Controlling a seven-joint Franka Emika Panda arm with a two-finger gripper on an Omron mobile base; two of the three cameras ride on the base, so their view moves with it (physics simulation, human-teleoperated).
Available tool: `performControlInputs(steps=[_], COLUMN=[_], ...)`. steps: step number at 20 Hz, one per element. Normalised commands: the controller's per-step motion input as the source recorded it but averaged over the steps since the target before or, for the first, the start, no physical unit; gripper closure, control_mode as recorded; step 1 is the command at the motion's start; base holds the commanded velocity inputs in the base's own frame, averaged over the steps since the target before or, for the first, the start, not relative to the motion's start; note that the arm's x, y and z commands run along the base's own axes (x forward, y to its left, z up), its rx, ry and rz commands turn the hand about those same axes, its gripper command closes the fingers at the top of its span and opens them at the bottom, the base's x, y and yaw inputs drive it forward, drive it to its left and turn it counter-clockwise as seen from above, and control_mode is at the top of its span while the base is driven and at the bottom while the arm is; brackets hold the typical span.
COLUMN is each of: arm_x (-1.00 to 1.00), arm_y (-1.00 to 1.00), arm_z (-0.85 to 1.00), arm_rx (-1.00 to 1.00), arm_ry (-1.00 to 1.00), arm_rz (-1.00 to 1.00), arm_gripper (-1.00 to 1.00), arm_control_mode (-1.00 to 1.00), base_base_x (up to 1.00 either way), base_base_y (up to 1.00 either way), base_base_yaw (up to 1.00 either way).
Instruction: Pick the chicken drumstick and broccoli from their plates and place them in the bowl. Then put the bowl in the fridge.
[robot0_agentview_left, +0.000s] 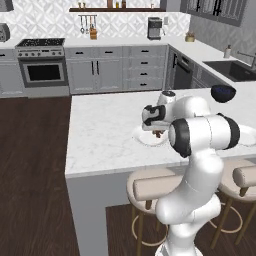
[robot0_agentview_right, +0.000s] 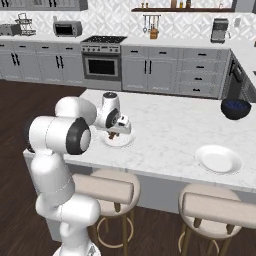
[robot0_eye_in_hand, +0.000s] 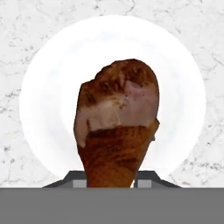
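So the big marble island counter (robot0_agentview_left: 100, 135) is where everything's happening, with the kitchen cabinets and stove along the back wall. The arm is reaching out over its near edge, hand pointing straight down.

On the counter there are two white plates. The near plate (robot0_agentview_right: 125, 142) sits right under the hand, and the other plate (robot0_agentview_right: 218, 159) is well off to the right, looking bare from here. There's also a dark navy bowl (robot0_agentview_right: 235, 108) further back near the corner, which is the one the task wants. I can't spot the broccoli in these shots.

The gripper (robot0_eye_in_hand: 114, 177) has its jaws clenched around the chicken drumstick (robot0_eye_in_hand: 118, 122), pinching the narrower end while the fat meaty end hangs toward the near plate. In the hand view the drumstick sits dead centre over the white disc. I can't really tell from the base views whether it's touching the plate or just clear of it.

For doing this step well, I'd say lift straight up first, no sideways drag, so the meaty end doesn't catch the raised rim. The grip looks to be on the tapered part, so it might slip or swing; keep it slow and steady before heading for the bowl.
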Motion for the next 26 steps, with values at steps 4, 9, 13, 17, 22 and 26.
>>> performControlInputs(steps=[4,9,13,17,22,26], arm_x=[-1.00,-1.00,-0.25,0.00,0.00,0.00], arm_y=[0.00,-0.01,-0.11,0.00,0.00,0.00], arm_z=[1.00,1.00,0.21,0.00,0.00,0.00], arm_rx=[0.00,-0.01,0.00,0.00,0.00,0.00], arm_ry=[-0.12,-0.25,-0.06,0.00,0.00,0.00], arm_rz=[-0.10,-0.13,-0.05,0.00,0.00,0.00], arm_gripper=[1.00,1.00,1.00,1.00,1.00,1.00], arm_control_mode=[-1.00,-1.00,1.00,1.00,1.00,1.00], base_base_x=[0.00,0.00,-0.58,-0.16,0.24,0.34], base_base_y=[0.00,0.00,-0.68,-1.00,-1.00,-1.00], base_base_yaw=[0.00,0.00,-0.16,-0.19,-0.20,-0.15])
